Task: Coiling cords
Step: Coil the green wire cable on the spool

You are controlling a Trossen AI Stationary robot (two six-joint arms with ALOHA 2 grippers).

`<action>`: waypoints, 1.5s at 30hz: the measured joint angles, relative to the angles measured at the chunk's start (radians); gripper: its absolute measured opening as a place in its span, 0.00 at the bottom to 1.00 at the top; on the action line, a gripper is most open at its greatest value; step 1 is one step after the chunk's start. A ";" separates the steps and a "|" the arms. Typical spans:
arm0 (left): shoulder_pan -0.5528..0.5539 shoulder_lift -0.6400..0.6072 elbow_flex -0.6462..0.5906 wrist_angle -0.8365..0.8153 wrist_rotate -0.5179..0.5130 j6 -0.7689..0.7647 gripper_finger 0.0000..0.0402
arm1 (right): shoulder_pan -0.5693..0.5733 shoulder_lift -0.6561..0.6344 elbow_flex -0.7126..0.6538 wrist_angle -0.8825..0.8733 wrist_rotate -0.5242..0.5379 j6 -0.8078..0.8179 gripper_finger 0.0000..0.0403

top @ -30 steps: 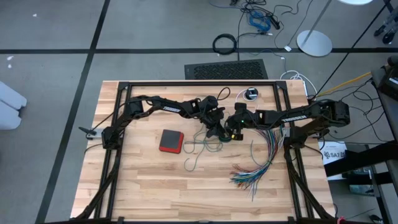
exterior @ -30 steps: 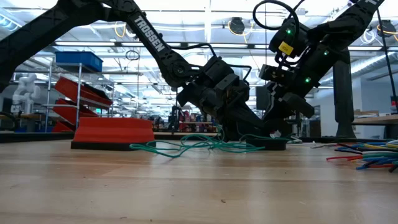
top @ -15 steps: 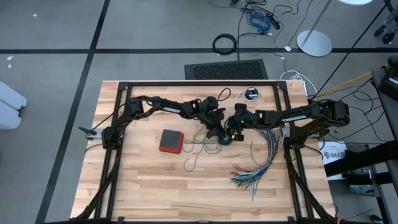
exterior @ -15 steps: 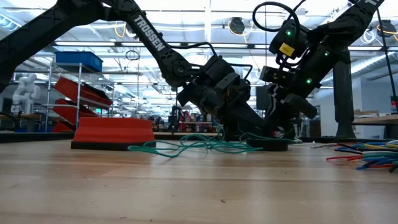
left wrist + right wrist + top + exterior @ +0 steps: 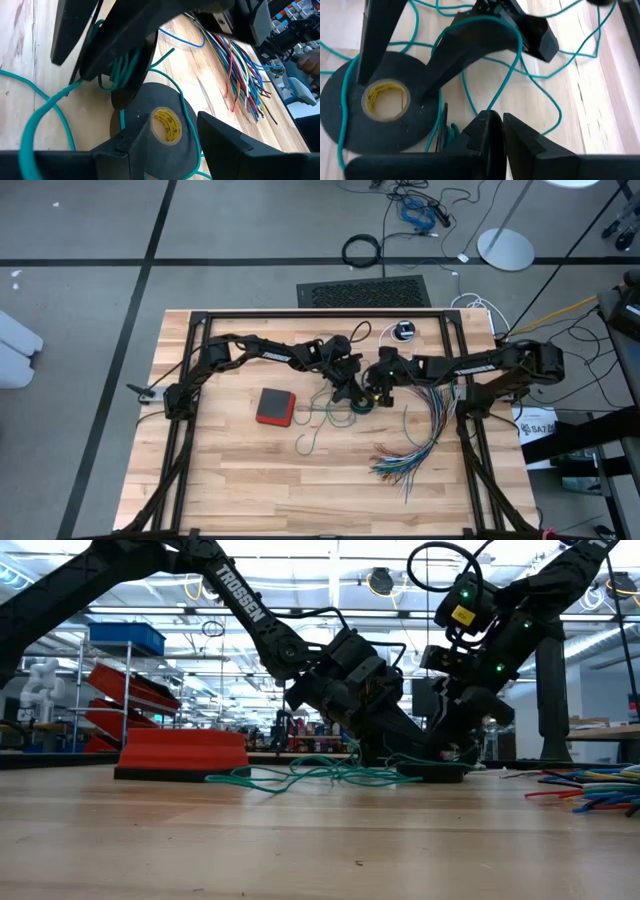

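The teal cord (image 5: 318,420) lies in loose loops on the table's middle, with a small wound bunch (image 5: 447,132) beside my right gripper (image 5: 501,122). That gripper slants down from the right, slightly open. My left gripper (image 5: 167,150), coming from the left, stands open over a flat black tape roll (image 5: 167,125) with a yellow core, and a teal strand runs across the roll. The white cord's round black-and-white piece (image 5: 403,331) rests on the table near the far edge. My left gripper has its two fingertips (image 5: 362,80) down on the tape roll's flat top face (image 5: 345,115), one on each side of the yellow core. The fingers slant down from the table's left, and the roll lies flat on the table. My right gripper is slightly open beside the wound bunch of the teal cord (image 5: 489,107), slanting down from the right. A strand rises in a slack arc over my left gripper's finger (image 5: 470,45), and the rest of the cord lies on the table.
A red box (image 5: 275,406) lies to the left of the cord. A fanned bundle of multicoloured wires (image 5: 415,445) spreads over the right near part. Bare wood shows along the near left.
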 joint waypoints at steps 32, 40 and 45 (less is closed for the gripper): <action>-0.002 0.000 0.000 0.002 -0.010 0.001 0.42 | -0.055 -0.085 0.000 -0.136 -0.117 0.100 0.20; -0.002 0.000 0.000 0.002 -0.010 0.001 0.42 | -0.055 -0.086 0.002 -0.156 -0.122 0.103 0.25; -0.002 0.000 0.000 0.007 -0.010 0.000 0.42 | -0.054 -0.086 0.002 -0.158 -0.141 0.070 0.17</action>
